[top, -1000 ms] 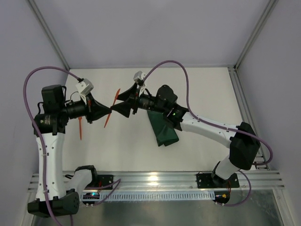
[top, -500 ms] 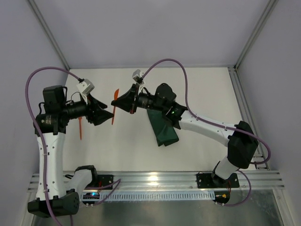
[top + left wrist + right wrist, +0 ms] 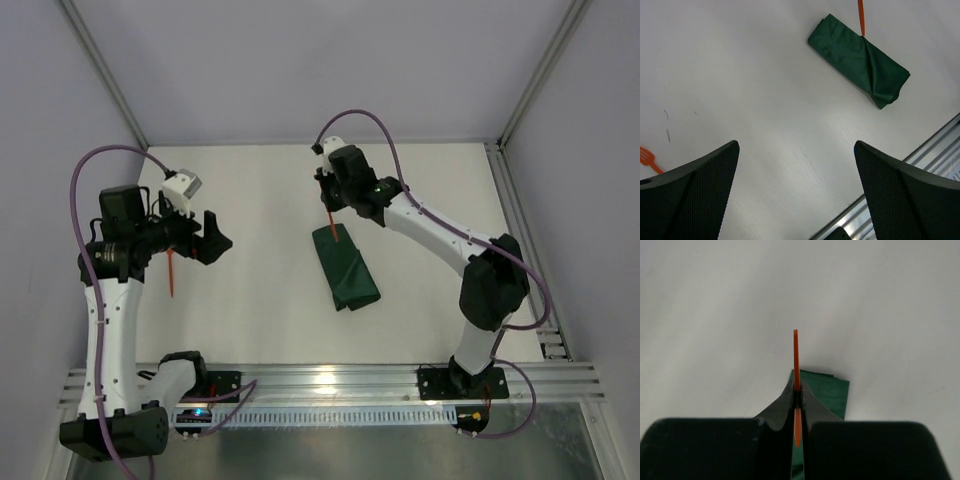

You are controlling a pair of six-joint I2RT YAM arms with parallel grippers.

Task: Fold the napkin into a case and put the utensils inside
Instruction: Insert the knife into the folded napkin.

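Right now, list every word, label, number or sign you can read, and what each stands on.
None: no readable text in any view.
The green case and the orange utensil carry no print.
The dark marks on the table are scuffs, not letters.

Dark green case [image 3: 346, 270]. Bright orange utensil [image 3: 795, 357]; orange fork [image 3: 648, 159] too. Off-white table [image 3: 260, 300], faintly scuffed. Purple cables [image 3: 362, 113]. Black fingers [image 3: 695, 195], finely mesh-patterned.
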